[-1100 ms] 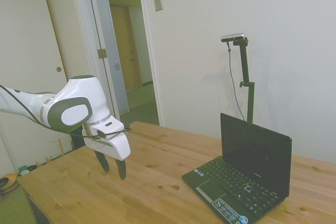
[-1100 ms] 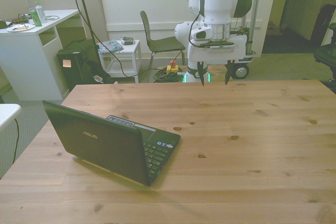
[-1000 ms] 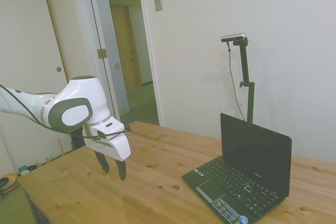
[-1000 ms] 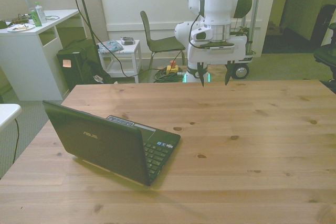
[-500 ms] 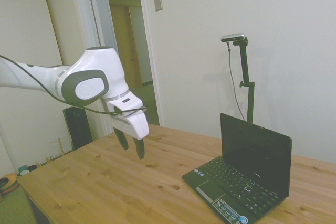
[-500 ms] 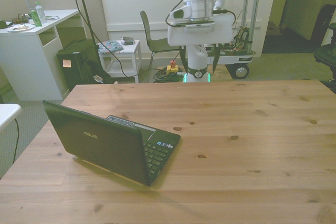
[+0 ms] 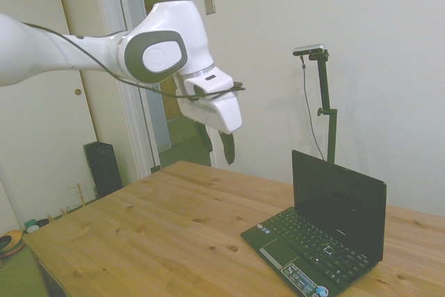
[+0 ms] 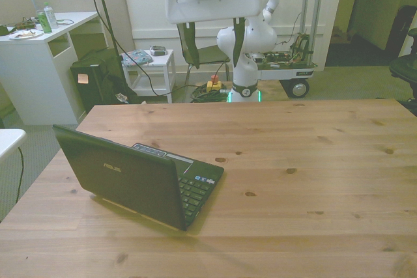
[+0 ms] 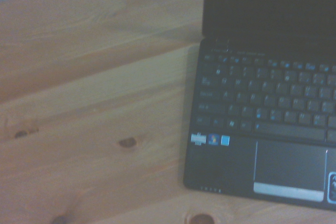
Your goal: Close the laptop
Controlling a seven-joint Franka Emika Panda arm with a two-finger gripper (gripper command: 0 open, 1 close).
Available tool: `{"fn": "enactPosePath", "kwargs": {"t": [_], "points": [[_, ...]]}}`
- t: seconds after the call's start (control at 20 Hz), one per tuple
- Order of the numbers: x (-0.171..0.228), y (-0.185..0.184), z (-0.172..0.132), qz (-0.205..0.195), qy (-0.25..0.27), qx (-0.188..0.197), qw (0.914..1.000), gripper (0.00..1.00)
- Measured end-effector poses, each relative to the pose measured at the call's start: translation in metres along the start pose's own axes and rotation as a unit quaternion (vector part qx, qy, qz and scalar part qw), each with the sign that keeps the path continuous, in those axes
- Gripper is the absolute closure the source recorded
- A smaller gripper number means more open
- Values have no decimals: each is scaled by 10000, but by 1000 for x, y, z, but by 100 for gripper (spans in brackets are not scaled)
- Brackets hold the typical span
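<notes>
Wooden desk (image 8: 313,161) planks carry only the laptop (image 8: 133,180), which stands open near the corner at the front view's left, its lid upright and its keyboard bare. High above the desk's far edge the gripper (image 8: 210,40) hangs empty, its fingers (image 7: 227,145) spread apart and pointing down.

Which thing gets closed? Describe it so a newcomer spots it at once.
Start at the wooden table. Toward the front view's left sits the laptop, the only item lying on it. It is small and black, its lid upright, its screen dark, with little stickers on the palm rest.
</notes>
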State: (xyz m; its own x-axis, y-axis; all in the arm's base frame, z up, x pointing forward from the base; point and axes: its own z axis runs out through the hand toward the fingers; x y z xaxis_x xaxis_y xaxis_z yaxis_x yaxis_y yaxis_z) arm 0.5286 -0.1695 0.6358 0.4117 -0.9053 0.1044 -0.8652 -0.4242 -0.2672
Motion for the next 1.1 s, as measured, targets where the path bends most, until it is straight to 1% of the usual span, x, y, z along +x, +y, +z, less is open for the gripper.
{"fn": "enactPosePath", "kwargs": {"t": [0.25, 0.45, 0.75, 0.95, 1.1], "points": [[45, -24, -22, 329, 164, 53, 9993, 0], [79, -43, -23, 578, 409, 73, 9975, 0], [130, -58, 2, 893, 754, -71, 9931, 0], [159, -57, 25, 1011, 851, -267, 9909, 0], [175, -55, 35, 1082, 920, -356, 9892, 0]]}}
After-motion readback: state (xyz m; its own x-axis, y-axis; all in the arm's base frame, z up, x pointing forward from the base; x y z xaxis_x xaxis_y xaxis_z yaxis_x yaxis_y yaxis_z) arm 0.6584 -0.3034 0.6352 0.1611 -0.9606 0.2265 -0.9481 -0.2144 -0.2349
